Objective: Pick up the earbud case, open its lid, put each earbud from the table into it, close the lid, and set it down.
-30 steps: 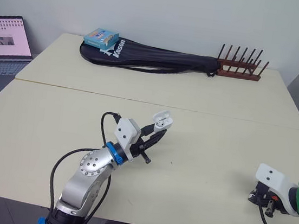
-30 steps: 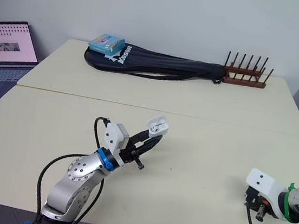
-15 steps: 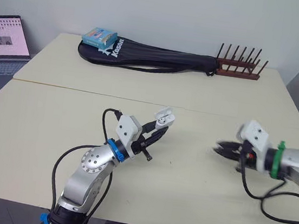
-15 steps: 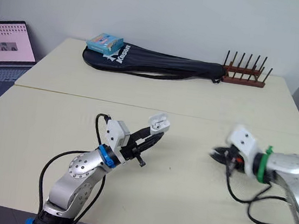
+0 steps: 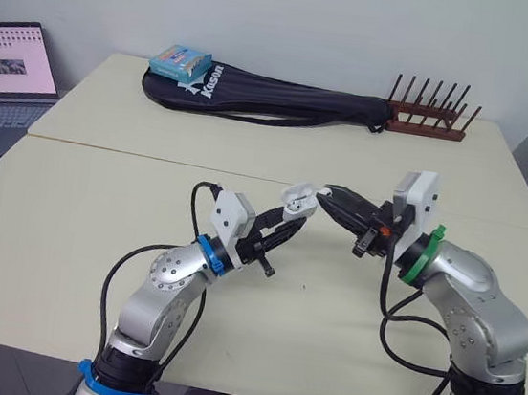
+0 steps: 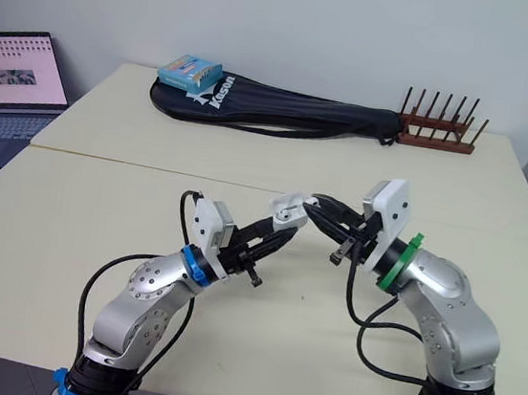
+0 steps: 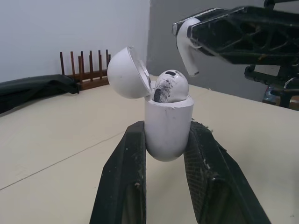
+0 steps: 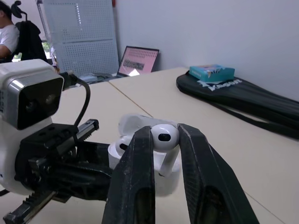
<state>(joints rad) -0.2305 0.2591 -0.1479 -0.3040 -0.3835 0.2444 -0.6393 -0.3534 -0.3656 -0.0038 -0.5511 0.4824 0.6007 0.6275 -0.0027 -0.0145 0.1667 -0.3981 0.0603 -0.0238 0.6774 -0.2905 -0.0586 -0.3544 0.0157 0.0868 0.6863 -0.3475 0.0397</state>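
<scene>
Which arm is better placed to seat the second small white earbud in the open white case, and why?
Right. The right gripper pinches the small white plastic earbud beside the rounded white earbud case, its lid open; the left gripper is shut on that case.

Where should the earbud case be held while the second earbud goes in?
Grip the earbud case by its rounded lower body, from its bottom end, a finger on each side, as the left claw does: its lid stands open, so the top must be free.
</scene>
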